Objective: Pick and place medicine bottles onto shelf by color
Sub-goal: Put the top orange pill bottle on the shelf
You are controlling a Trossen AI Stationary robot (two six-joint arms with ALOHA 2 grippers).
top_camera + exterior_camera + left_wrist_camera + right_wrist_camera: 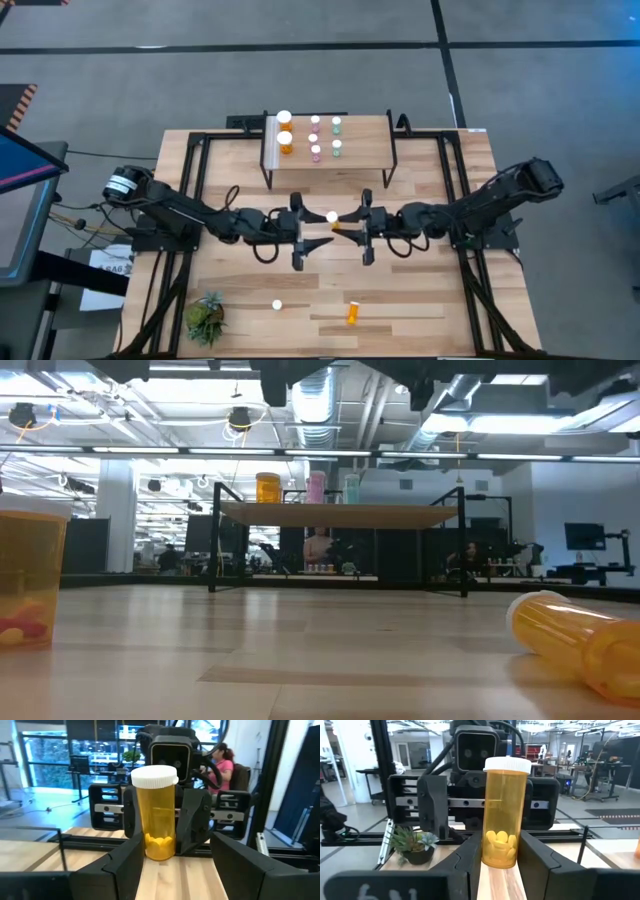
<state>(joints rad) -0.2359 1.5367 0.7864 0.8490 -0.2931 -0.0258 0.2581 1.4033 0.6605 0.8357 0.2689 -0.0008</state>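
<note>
At mid-table, right pincer (352,228) grips orange bottle (334,219) – no label readable

The held bottle (506,815) is translucent orange with a white cap and yellow pills. The shelf (372,135) is pale wood on black legs, carrying orange, pink and pale green bottles (325,138). The plant (205,316) is green. The grippers (366,228) are black.

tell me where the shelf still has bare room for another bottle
The shelf is bare on its right half, beyond the green bottles. Its left half is crowded: orange bottles by the white strip, pink bottles between them and the green.
</note>
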